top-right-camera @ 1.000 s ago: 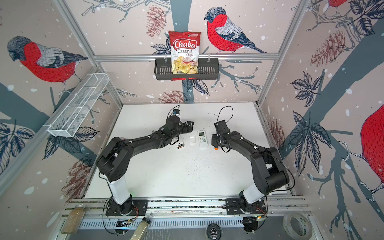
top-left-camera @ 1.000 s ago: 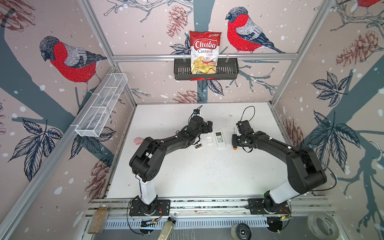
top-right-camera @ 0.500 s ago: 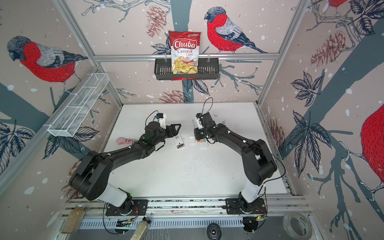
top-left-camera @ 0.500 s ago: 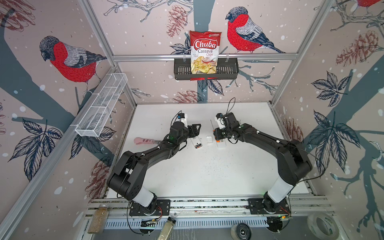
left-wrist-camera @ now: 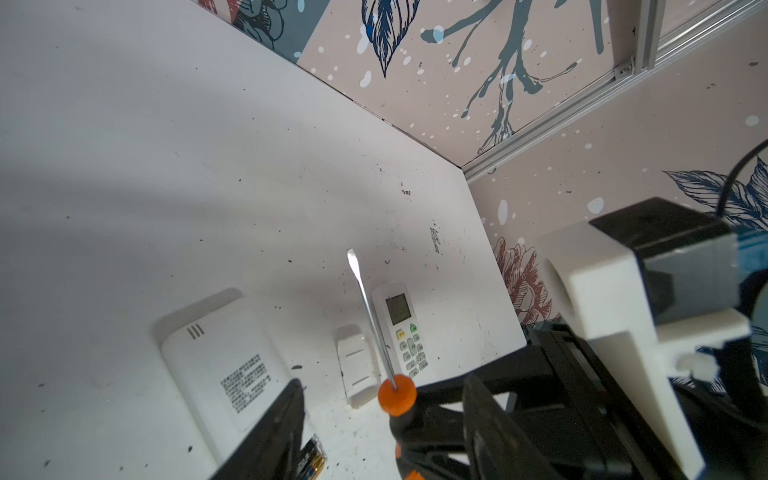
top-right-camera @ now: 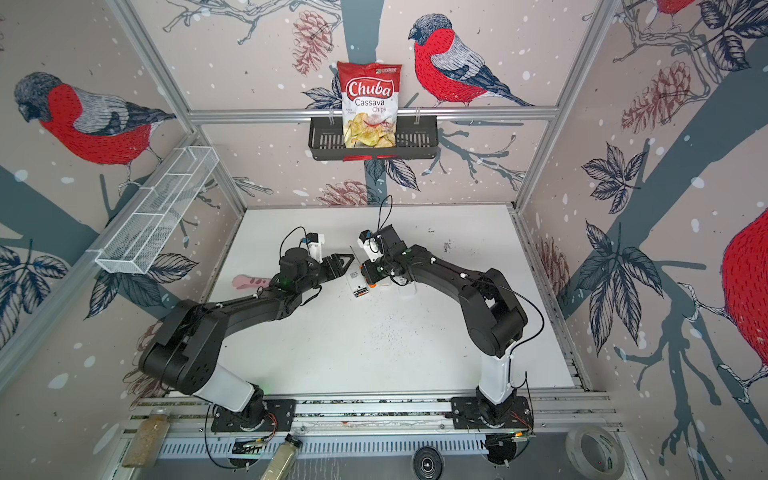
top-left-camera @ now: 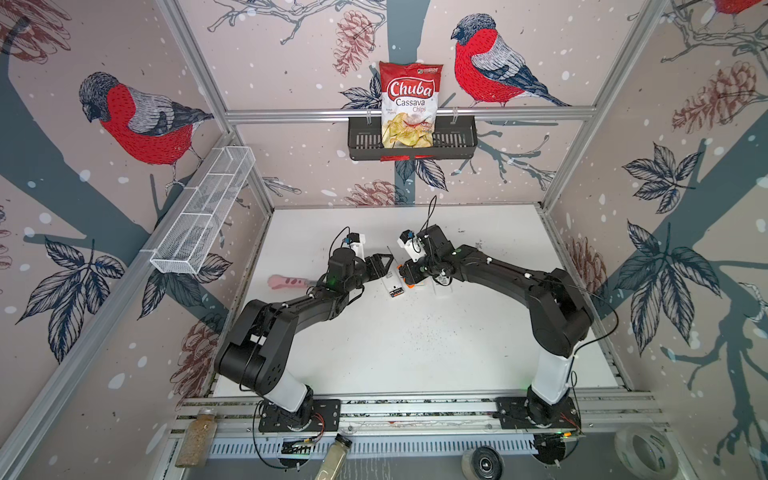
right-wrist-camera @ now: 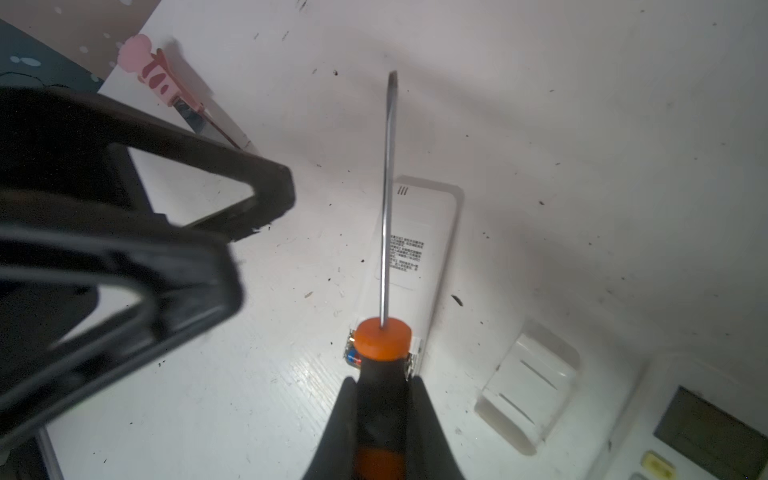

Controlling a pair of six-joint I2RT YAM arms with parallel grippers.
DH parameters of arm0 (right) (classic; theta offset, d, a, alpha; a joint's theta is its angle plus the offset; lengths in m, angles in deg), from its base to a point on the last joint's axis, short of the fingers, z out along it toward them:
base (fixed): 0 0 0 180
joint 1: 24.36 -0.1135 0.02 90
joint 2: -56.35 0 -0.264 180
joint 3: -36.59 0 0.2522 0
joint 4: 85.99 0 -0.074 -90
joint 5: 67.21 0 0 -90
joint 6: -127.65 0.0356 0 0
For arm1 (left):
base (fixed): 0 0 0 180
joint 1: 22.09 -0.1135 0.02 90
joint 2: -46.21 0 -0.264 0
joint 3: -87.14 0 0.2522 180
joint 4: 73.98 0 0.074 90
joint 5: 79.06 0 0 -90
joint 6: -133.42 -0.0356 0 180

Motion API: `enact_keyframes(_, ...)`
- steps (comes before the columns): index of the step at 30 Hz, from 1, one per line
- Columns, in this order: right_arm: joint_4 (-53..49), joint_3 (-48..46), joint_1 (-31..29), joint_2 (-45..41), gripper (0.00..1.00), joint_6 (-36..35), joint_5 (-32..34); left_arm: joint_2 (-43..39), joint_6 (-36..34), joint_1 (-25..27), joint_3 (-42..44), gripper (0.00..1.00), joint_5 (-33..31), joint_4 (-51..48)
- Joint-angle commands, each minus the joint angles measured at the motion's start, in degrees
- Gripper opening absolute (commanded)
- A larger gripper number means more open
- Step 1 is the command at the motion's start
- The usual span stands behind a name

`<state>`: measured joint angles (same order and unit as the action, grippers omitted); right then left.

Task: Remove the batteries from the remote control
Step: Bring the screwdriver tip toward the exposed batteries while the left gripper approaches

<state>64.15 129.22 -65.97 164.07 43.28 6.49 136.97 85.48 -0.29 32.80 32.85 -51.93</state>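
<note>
the right gripper (right-wrist-camera: pixel 382 388) is clamped on the orange-and-black screwdriver (right-wrist-camera: pixel 384 340), the left gripper (top-left-camera: pixel 381 266) hangs with its jaws partly apart and empty, and the batteries (right-wrist-camera: pixel 353 357) sit in the open end of the face-down white remote (right-wrist-camera: pixel 419 232).

Bird-print walls (top-left-camera: pixel 291 50) w/ alu frame (top-left-camera: pixel 291 113); white tabletop (top-left-camera: pixel 415 353) (dirt-speckled); black shelf (top-left-camera: pixel 457 139) at back.

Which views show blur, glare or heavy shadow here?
Right wrist view: the left gripper is blurred, the screwdriver sharp, with glare on the table near its handle. Left wrist view: broad soft shadows cross the table. Both top views: sharp, evenly lit.
</note>
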Motion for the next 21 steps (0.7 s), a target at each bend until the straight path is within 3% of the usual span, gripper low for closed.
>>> enact_keyframes(1, 1.4, 0.9, -0.6, 0.1, 0.06, -1.8, -2.2, 1.7, 1.0, -0.3, -0.6, 0.54, 1.8, 5.0)
enact_keyframes(13, 0.8, 1.6, -1.7, 0.1, 0.07, -2.7, -2.6, 7.7, 4.4, -1.5, -2.9, 0.33, 4.9, 9.3)
enact_keyframes(21, 0.9, 0.8, -1.7, -0.7, 0.09, -3.2, -1.9, 9.2, 6.5, -2.1, -4.0, 0.10, 5.9, 10.6)
